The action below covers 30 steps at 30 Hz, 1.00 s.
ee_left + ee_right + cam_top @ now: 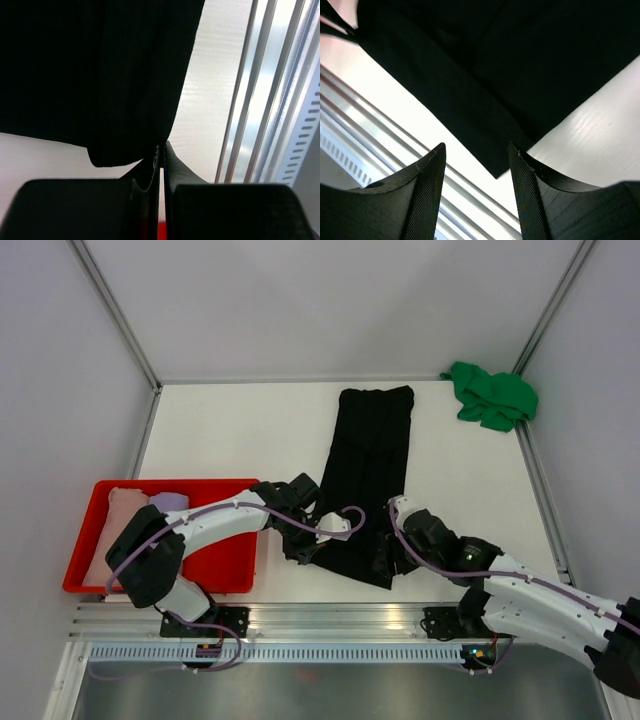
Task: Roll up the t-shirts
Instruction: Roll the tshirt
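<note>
The pink t-shirt (118, 525) and lilac t-shirt (168, 502) lie in the red tray (228, 562) at the left. The left gripper (161, 150) looks clenched on the near-left corner of the black t-shirt (368, 455), which is folded long at mid-table, probably to start the roll. The right gripper (477, 146), jaws spread, approaches the near-right corner to match. The green t-shirt (492, 397) lies crumpled far right.
</note>
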Motion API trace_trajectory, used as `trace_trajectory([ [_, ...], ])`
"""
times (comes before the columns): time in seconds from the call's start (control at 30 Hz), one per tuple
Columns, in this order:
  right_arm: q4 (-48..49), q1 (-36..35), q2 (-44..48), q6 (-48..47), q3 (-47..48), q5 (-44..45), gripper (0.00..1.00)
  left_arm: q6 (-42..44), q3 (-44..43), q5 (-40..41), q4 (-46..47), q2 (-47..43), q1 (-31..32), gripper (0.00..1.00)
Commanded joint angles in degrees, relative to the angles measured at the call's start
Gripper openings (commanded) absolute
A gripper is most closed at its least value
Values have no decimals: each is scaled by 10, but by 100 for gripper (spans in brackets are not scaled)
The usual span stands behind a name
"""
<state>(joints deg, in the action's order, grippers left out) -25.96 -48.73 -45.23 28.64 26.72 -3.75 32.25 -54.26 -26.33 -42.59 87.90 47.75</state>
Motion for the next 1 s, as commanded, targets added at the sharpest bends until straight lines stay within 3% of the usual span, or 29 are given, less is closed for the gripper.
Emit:
trace_trajectory([
  [0.0, 16, -84, -18, -4, 24, 85, 60, -19, 39, -23, -36, -53, -1, 2],
  [0.17, 24, -226, -51, -29, 32, 168, 59, -15, 58, -12, -60, -91, -4, 2],
  [0.2, 25, -277, -77, -32, 42, 182, 60, -16, 56, -13, -62, -87, -4, 2],
  [0.3, 49, -341, -136, -48, 54, 203, 60, -17, 45, -21, -63, -76, -4, 2],
  [0.47, 24, -389, -246, -30, 91, 245, 61, -1, 35, -17, -69, -72, -5, 2],
  [0.73, -26, -397, -278, 33, 97, 304, 57, 39, 23, -31, -92, -68, -11, 2],
  [0.9, -27, -397, -298, 54, 90, 296, 37, 48, 14, -38, -97, -59, -16, 2],
  [0.97, -28, -397, -306, 60, 85, 290, 23, 48, 12, -45, -100, -55, -20, 2],
])
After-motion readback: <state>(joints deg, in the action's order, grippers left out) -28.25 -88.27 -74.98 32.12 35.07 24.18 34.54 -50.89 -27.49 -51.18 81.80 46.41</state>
